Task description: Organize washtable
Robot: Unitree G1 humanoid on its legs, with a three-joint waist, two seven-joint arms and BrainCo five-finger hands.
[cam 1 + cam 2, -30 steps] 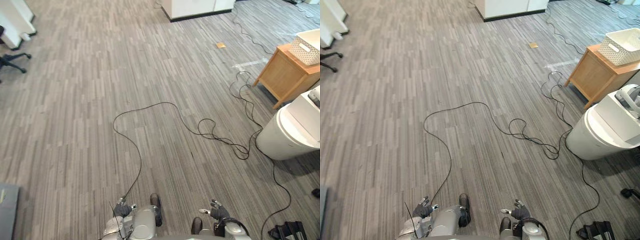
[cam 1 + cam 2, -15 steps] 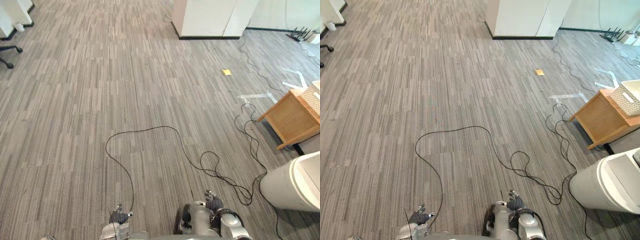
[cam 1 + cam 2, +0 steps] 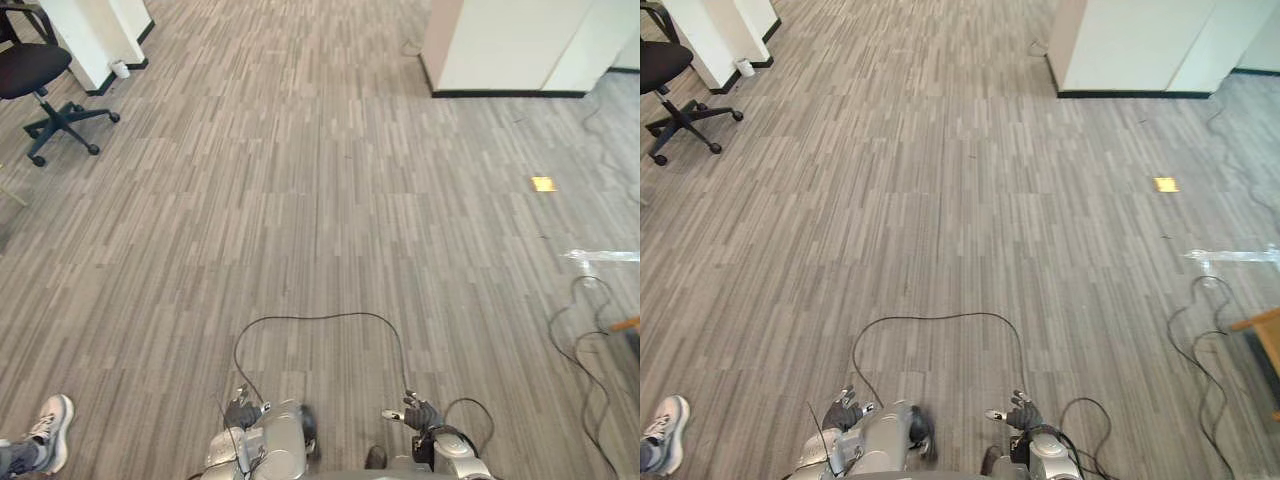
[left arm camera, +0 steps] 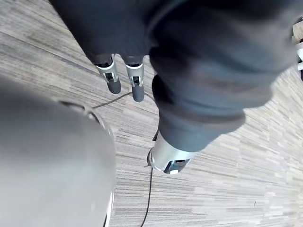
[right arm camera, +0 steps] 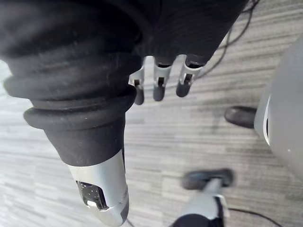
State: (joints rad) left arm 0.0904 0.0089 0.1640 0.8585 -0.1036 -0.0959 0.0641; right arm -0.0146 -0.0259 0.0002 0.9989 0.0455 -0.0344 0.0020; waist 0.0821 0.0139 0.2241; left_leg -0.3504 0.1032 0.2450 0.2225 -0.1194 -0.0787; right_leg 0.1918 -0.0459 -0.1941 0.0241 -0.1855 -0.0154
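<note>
My left hand point(image 3: 243, 410) hangs low at the bottom edge of the eye views, over the grey plank floor. Its fingers point(image 4: 113, 78) are straight and relaxed in the left wrist view, with nothing between them and the thumb point(image 4: 168, 158). My right hand point(image 3: 415, 412) hangs at the same height a little to the right. In the right wrist view its fingers point(image 5: 158, 80) are straight too, the thumb point(image 5: 102, 194) stands apart, and it holds nothing.
A black office chair point(image 3: 45, 80) and a white pillar point(image 3: 95, 30) stand far left. A white cabinet point(image 3: 520, 45) stands at the far right. A yellow tag point(image 3: 543, 184) and clear tape point(image 3: 605, 257) lie on the floor. A person's shoe point(image 3: 50, 430) shows bottom left, a wooden table corner point(image 3: 1260, 325) at right.
The camera has swung left: the white bin and the wooden table with its basket have slid out to the right, and the chair has come in. Both hands stay low and open.
</note>
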